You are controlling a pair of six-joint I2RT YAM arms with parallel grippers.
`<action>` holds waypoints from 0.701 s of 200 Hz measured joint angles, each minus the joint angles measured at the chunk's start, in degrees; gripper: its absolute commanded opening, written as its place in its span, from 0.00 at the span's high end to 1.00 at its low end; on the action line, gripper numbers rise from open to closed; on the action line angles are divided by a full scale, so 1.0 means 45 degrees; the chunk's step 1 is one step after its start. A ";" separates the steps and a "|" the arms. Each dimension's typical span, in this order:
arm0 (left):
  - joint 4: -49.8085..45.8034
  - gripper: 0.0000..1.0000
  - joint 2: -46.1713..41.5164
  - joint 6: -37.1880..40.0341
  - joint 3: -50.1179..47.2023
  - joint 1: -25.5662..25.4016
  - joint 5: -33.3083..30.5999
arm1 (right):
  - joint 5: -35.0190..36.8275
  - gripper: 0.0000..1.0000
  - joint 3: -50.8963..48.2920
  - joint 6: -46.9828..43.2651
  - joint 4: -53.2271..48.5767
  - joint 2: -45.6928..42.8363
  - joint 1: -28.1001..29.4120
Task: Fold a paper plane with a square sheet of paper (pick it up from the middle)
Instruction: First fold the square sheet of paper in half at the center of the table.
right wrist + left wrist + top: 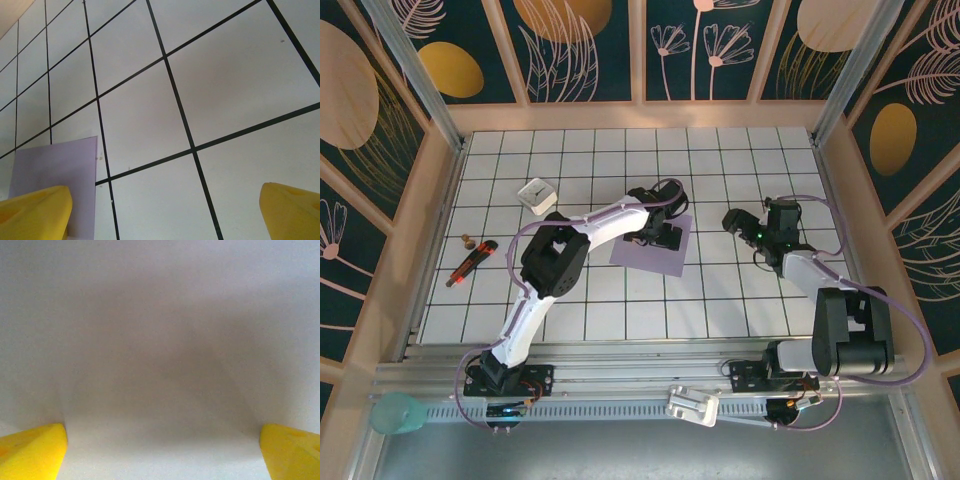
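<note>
The square sheet of paper point(642, 256) is lavender and lies flat on the tiled table near its middle. My left gripper point(661, 233) hangs directly over the sheet, pointing down, close to its surface. In the left wrist view the paper point(160, 340) spreads across the frame and my left gripper point(162, 452) is open, its yellow fingertips point(35, 452) far apart with nothing between them. My right gripper point(735, 221) stands to the right of the sheet, apart from it. In the right wrist view my right gripper point(165, 212) is open above bare tiles, with a corner of the paper point(55, 167) at lower left.
A small white block point(536, 195) sits at the back left. A red and black knife-like tool point(472, 263) and a small brass piece point(467, 241) lie near the table's left edge. Wood-framed walls point(640, 115) stand on three sides of the table. A teal cup point(398, 412) stands off the front left corner.
</note>
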 measured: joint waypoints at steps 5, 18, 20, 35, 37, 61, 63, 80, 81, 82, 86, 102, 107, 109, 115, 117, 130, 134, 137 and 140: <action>0.0000 0.03 0.0000 0.0010 0.0000 0.0000 -0.0005 | 0.0000 0.03 0.0000 0.0000 -0.0005 -0.0010 0.0000; 0.0034 0.04 -0.0024 0.0019 -0.0034 0.0000 -0.0015 | 0.0005 0.03 0.0000 0.0000 -0.0005 -0.0049 0.0000; 0.0044 0.04 -0.0029 0.0019 -0.0049 0.0000 -0.0019 | 0.0005 0.03 0.0000 0.0000 -0.0010 -0.0049 0.0000; 0.0083 0.06 -0.0058 0.0053 -0.0092 0.0000 -0.0039 | 0.0010 0.03 0.0000 0.0000 -0.0010 -0.0078 0.0000; 0.0083 0.06 -0.0058 0.0053 -0.0097 0.0000 -0.0044 | 0.0010 0.03 0.0000 0.0000 -0.0015 -0.0083 0.0000; 0.0112 0.08 -0.0097 0.0063 -0.0165 0.0010 -0.0049 | 0.0010 0.03 0.0000 0.0000 -0.0034 -0.0107 0.0000; 0.0117 0.08 -0.0097 0.0068 -0.0165 0.0015 -0.0049 | 0.0010 0.03 0.0000 0.0000 -0.0034 -0.0107 0.0000; 0.0155 0.10 -0.0117 0.0102 -0.0189 0.0010 -0.0044 | 0.0010 0.03 0.0000 0.0005 -0.0044 -0.0107 0.0000; 0.0155 0.11 -0.0117 0.0102 -0.0189 0.0010 -0.0044 | 0.0010 0.03 0.0000 0.0005 -0.0044 -0.0107 0.0000; 0.0160 0.11 -0.0121 0.0102 -0.0189 0.0010 -0.0039 | 0.0010 0.03 0.0000 0.0000 -0.0044 -0.0107 0.0000; 0.0165 0.12 -0.0121 0.0112 -0.0189 0.0010 -0.0039 | 0.0010 0.03 0.0000 0.0005 -0.0044 -0.0107 0.0000; 0.0228 0.18 -0.0126 0.0146 -0.0209 0.0010 -0.0024 | 0.0010 0.03 0.0000 0.0005 -0.0044 -0.0107 0.0000; 0.0253 0.21 -0.0141 0.0180 -0.0233 0.0010 -0.0019 | 0.0010 0.03 0.0000 0.0005 -0.0044 -0.0107 0.0000; 0.0277 0.22 -0.0146 0.0165 -0.0248 0.0010 -0.0015 | 0.0010 0.03 0.0000 0.0010 -0.0044 -0.0107 0.0000; 0.0330 0.27 -0.0175 0.0151 -0.0291 0.0010 0.0010 | 0.0010 0.03 0.0000 0.0010 -0.0044 -0.0107 0.0000; 0.0364 0.28 -0.0180 0.0214 -0.0316 0.0015 0.0015 | 0.0010 0.03 0.0000 0.0015 -0.0049 -0.0107 0.0000; 0.0593 0.35 -0.0321 0.0180 -0.0515 0.0019 0.0151 | 0.0005 0.03 0.0000 0.0044 -0.0049 -0.0107 0.0000; 0.0709 0.37 -0.0374 0.0194 -0.0602 0.0024 0.0228 | 0.0000 0.03 0.0000 0.0049 -0.0049 -0.0107 0.0000; 0.0826 0.38 -0.0427 0.0151 -0.0695 0.0024 0.0316 | 0.0000 0.03 0.0000 0.0049 -0.0053 -0.0107 0.0000; 0.0923 0.40 -0.0481 0.0170 -0.0777 0.0024 0.0393 | 0.0000 0.03 0.0000 0.0049 -0.0053 -0.0107 0.0000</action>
